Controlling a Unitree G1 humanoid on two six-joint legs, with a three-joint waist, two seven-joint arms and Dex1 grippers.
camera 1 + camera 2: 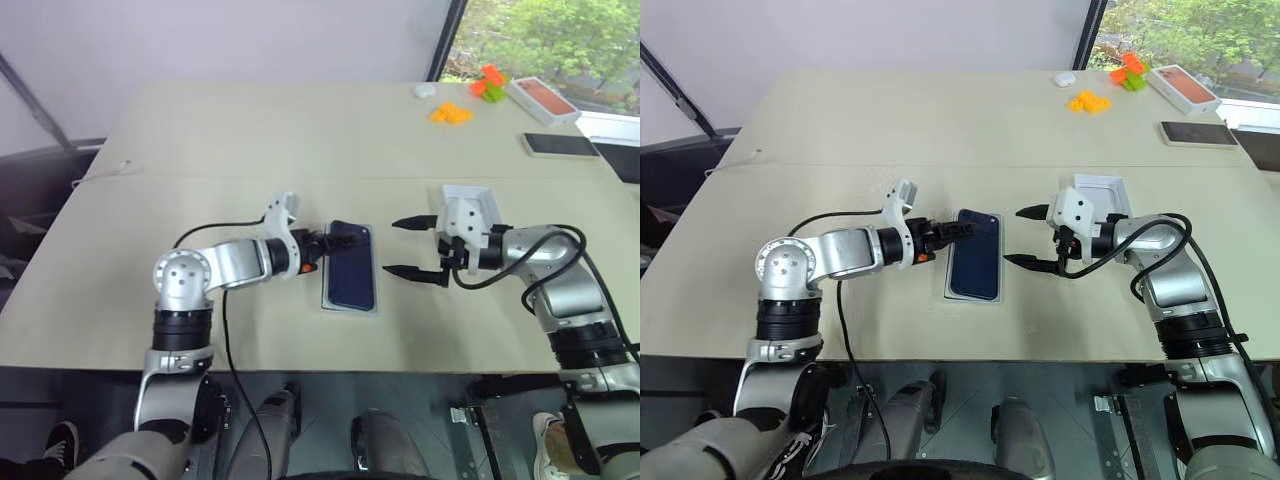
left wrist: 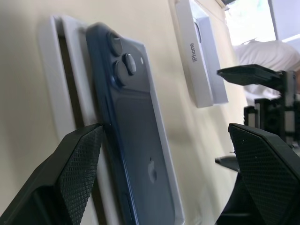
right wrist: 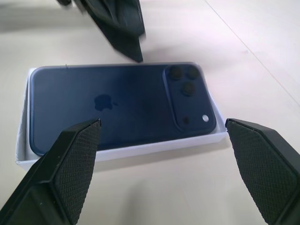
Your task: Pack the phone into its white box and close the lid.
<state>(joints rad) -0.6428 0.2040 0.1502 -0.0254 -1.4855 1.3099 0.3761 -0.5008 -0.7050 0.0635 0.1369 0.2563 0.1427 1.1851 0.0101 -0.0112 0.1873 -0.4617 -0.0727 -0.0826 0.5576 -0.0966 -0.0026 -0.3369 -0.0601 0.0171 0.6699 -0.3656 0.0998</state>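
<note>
A: Where's the phone [image 1: 351,268] right now?

B: Lying back-up in the white box [image 1: 349,305], between the two sets of fingers, camera cluster at the far end.

A: And the left gripper [image 1: 335,240]?

B: Fingers spread, holding nothing, tips just at the phone's far left corner.

A: The right gripper [image 1: 407,247]?

B: Wide apart too, empty, just beside the box's right edge. The lid [image 1: 470,203] lies behind those fingers, near the wrist.

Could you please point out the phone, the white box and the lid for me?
phone [image 3: 108,105]: right wrist view, middle of its glossy back.
white box [image 3: 117,152]: right wrist view, near side wall.
lid [image 1: 1102,190]: right eye view, its inner face.
</note>
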